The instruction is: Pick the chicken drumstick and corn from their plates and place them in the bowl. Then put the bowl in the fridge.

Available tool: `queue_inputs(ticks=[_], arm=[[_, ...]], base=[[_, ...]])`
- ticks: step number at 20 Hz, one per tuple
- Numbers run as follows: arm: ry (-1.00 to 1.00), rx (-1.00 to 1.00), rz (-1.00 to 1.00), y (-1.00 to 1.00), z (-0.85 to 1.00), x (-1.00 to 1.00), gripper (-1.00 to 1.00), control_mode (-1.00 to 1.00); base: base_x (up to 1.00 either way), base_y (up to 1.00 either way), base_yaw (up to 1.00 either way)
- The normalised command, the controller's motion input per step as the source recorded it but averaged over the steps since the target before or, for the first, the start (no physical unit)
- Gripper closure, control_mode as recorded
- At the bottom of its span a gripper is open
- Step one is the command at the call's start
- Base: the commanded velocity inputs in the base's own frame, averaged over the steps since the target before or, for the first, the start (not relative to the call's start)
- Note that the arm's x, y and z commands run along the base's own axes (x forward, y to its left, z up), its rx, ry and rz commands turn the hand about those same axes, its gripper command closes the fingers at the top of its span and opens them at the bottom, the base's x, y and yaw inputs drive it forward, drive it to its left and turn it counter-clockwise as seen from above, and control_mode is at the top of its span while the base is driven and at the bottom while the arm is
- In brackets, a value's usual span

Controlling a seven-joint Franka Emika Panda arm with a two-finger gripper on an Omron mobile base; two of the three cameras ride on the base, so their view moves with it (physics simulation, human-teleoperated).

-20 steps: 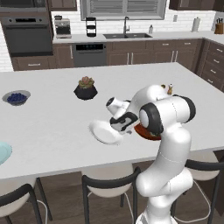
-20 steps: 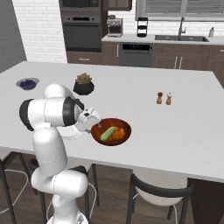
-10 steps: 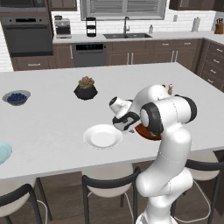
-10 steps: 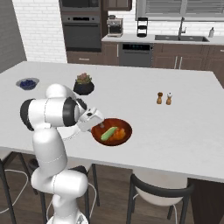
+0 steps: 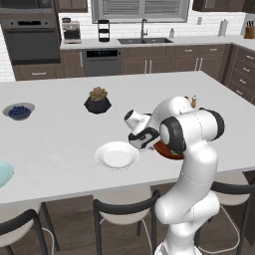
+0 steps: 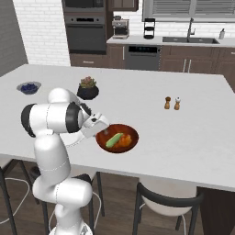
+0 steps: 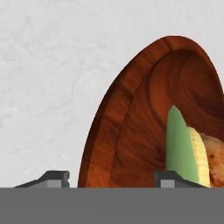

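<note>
The reddish-brown bowl (image 6: 117, 151) (image 7: 131, 109) sits on the white island near its front edge, partly behind my arm in the left base view (image 5: 168, 152). Inside it lie the corn (image 6: 113, 140) (image 7: 181, 146) and the chicken drumstick (image 6: 125, 140) (image 7: 215, 157). My gripper (image 7: 111, 179) (image 6: 102, 130) is low at the bowl's left rim, one finger outside and one inside, jaws still apart around the rim. The white plate (image 5: 117, 156) lies bare to the bowl's left. A light blue plate (image 5: 3, 174) shows at the far left edge. The fridge is out of view.
A black plant pot (image 5: 97, 101) and a small grey bowl of blueberries (image 5: 18, 110) stand farther back on the island. Salt and pepper shakers (image 6: 172, 103) are to the right. Stools (image 6: 165, 202) line the island's near edge.
The hand has stayed at the bowl's left rim. The jaws have narrowed around the rim. The bowl has not moved.
</note>
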Motion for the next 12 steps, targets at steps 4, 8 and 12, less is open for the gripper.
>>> queue_inputs(ticks=[4, 8, 12], arm=[[0.0, 0.0, 0.01, -0.03, 0.0, 0.0, 1.0, -1.0], [0.0, -0.03, 0.0, 0.0, 0.05, 0.0, 1.0, -1.0], [0.0, -0.17, 0.16, 0.18, 0.34, -0.24, 1.0, -1.0]], base=[[0.0, 0.0, 0.0], [0.0, 0.0, 0.0], [0.0, 0.0, 0.0]])
